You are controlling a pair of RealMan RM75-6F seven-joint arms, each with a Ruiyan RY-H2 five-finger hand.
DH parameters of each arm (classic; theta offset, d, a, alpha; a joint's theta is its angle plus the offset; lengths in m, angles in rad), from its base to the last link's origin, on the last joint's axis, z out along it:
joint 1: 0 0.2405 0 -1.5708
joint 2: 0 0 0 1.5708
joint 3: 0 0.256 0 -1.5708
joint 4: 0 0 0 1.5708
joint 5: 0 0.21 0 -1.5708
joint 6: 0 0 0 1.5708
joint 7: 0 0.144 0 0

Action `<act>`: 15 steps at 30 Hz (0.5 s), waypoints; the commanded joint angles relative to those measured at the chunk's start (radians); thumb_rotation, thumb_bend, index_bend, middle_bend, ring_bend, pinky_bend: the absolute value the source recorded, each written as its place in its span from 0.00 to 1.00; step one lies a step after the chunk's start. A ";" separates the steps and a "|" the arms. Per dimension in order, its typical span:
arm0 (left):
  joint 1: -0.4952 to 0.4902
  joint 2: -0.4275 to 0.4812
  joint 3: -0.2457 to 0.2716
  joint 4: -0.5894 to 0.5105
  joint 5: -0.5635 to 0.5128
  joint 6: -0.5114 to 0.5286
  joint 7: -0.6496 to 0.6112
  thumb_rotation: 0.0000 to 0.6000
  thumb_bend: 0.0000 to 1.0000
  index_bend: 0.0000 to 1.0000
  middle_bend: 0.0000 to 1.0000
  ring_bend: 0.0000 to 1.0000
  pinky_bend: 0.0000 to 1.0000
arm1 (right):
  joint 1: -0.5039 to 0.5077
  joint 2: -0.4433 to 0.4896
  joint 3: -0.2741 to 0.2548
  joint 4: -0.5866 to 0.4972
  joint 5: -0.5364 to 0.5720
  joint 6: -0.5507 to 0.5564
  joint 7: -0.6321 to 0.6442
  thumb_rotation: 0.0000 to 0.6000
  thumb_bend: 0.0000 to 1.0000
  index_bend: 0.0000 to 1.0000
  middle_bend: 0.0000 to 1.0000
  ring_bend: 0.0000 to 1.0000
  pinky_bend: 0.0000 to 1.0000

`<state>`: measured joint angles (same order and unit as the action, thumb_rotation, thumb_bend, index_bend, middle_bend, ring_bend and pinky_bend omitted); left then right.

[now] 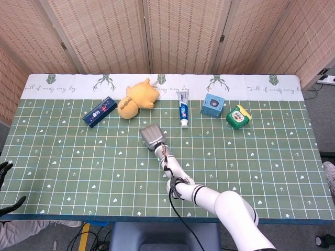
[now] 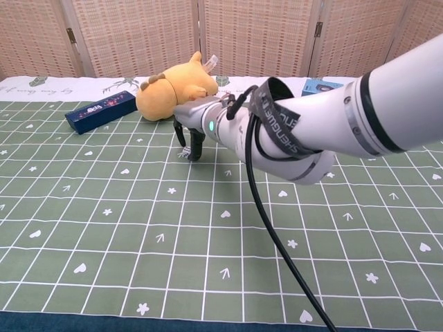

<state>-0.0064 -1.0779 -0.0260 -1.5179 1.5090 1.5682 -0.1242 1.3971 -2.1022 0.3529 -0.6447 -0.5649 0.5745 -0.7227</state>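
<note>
My right hand [image 1: 153,137] hovers low over the green mat, a short way in front of the yellow plush toy [image 1: 137,98]. In the chest view the right hand [image 2: 190,137] points its dark fingers [image 2: 196,146] down at the mat, slightly apart, with nothing plainly held. A tiny white scrap [image 2: 183,153] lies under the fingertips. The plush toy [image 2: 173,90] lies just behind the hand. Only the dark fingertips of my left hand [image 1: 5,168] show at the bottom left edge, spread, holding nothing.
A dark blue box [image 1: 99,111] lies left of the plush. To its right sit a toothpaste tube [image 1: 182,114], a light blue box [image 1: 212,105] and a green packet [image 1: 237,116]. A black cable [image 2: 266,228] hangs along my right forearm. Folding screens stand behind the table.
</note>
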 commanded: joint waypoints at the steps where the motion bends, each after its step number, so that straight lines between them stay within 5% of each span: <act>1: 0.000 0.000 -0.001 0.000 -0.001 0.000 0.000 1.00 0.20 0.13 0.11 0.09 0.18 | 0.003 -0.006 0.004 0.011 -0.004 -0.006 0.006 1.00 0.26 0.43 1.00 1.00 1.00; 15: 0.000 -0.002 -0.005 0.003 -0.004 -0.005 0.000 1.00 0.20 0.13 0.11 0.09 0.18 | 0.010 -0.039 0.015 0.069 -0.040 -0.026 0.034 1.00 0.29 0.50 1.00 1.00 1.00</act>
<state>-0.0061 -1.0796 -0.0306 -1.5149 1.5049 1.5633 -0.1244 1.4074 -2.1391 0.3666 -0.5780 -0.6020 0.5486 -0.6913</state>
